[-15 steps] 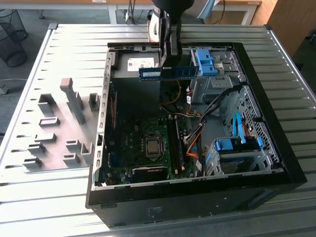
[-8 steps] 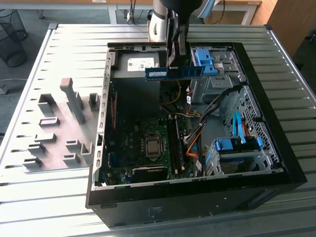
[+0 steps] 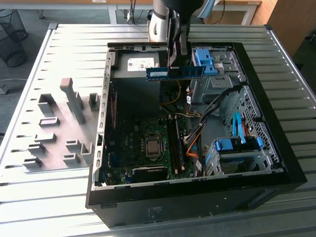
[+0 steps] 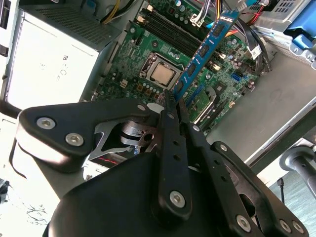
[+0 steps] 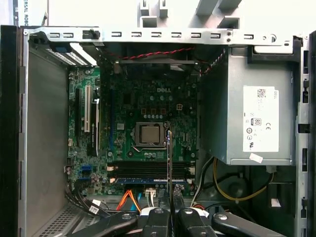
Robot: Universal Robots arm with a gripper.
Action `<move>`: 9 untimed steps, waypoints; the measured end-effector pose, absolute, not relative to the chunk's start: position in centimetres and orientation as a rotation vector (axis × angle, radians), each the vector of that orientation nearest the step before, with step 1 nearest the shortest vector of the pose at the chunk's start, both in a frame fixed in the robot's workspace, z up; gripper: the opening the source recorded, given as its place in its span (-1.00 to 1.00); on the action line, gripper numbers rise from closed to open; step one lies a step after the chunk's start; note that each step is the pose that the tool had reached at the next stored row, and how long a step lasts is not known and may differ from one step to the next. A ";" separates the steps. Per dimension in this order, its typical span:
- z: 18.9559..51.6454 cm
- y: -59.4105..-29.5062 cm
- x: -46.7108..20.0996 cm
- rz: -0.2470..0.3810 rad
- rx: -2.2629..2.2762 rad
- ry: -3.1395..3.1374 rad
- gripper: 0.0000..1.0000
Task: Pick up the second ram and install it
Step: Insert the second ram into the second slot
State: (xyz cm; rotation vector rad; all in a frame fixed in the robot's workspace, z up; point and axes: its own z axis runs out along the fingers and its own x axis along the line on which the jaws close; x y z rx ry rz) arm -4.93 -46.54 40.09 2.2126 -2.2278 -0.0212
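Observation:
The second ram (image 3: 175,72), a long blue-green stick with dark chips, hangs level above the open computer case (image 3: 276,148), over its far part. My gripper (image 3: 177,64) is shut on the stick's top edge near its middle. In the second wrist view the ram (image 4: 205,49) runs out from between my fingertips (image 4: 174,98) over the motherboard (image 4: 128,74). In the first wrist view the ram (image 5: 169,158) shows edge-on above the memory slots (image 5: 148,173), crossing them. One slot holds another stick (image 5: 148,180).
Grey holder blocks (image 3: 74,103) stand on the slatted table at the exterior view's left. Inside the case are the power supply (image 3: 140,63), the processor socket (image 3: 153,146), bright blue drive-bay clips (image 3: 207,61) and orange and black cables (image 3: 195,140) beside the slots.

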 end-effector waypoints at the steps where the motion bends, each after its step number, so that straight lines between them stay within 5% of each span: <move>1: 40.1 -46.5 -4.9 -0.021 2.213 -2.228 -0.73; 9: 40.1 -46.5 -4.9 -0.021 2.197 -2.243 -0.73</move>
